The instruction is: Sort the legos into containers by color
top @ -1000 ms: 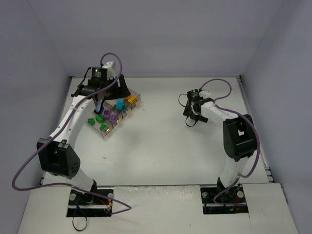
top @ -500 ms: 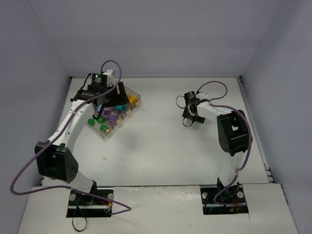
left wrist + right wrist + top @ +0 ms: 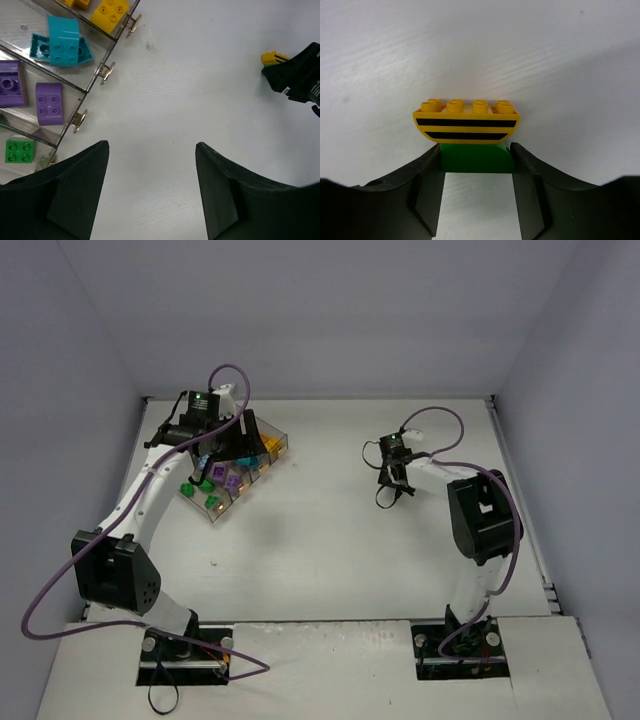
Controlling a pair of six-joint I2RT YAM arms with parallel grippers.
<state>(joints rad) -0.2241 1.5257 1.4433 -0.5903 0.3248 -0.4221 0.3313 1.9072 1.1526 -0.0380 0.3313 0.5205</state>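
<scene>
I close my right gripper onto the green lego under the striped yellow lego; left arm shifts over containers.

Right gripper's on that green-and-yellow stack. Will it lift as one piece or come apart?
Probably rigid: both look like hard plastic. The right gripper pinches only the green brick, so the striped yellow brick, which is wider than it, may pop off if knocked. Glossy sides could slip.

White-and-black arms, purple cables
</scene>
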